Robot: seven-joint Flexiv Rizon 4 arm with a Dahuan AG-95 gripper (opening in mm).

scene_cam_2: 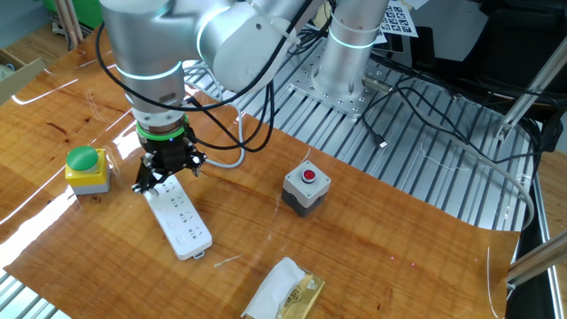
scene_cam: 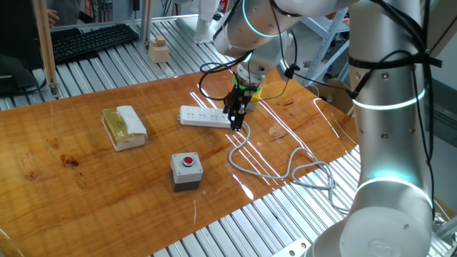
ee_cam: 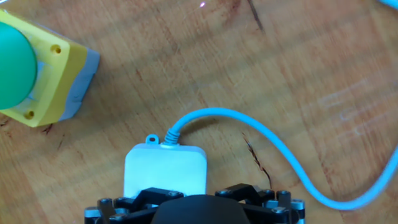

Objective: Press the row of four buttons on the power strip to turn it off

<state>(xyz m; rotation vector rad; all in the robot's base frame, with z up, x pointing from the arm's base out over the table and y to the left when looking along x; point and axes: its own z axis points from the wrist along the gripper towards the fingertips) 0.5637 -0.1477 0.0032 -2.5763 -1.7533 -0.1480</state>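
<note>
Power strip (scene_cam_2: 180, 221) lies flat, cable (scene_cam: 285, 171) end beneath end effector (scene_cam_2: 165, 174).

The white power strip (scene_cam_2: 180, 220) lies flat on the wooden table (scene_cam_2: 399, 248), cable (scene_cam: 285, 171) trailing.

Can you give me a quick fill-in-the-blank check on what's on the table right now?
The gripper hangs over the cable end of the ____ power strip.
The grey box has a ____ button on top.
The green knob sits on a ____ base.
The cable trails off across the ____ table.

Missing words: white; red; yellow; wooden
</note>
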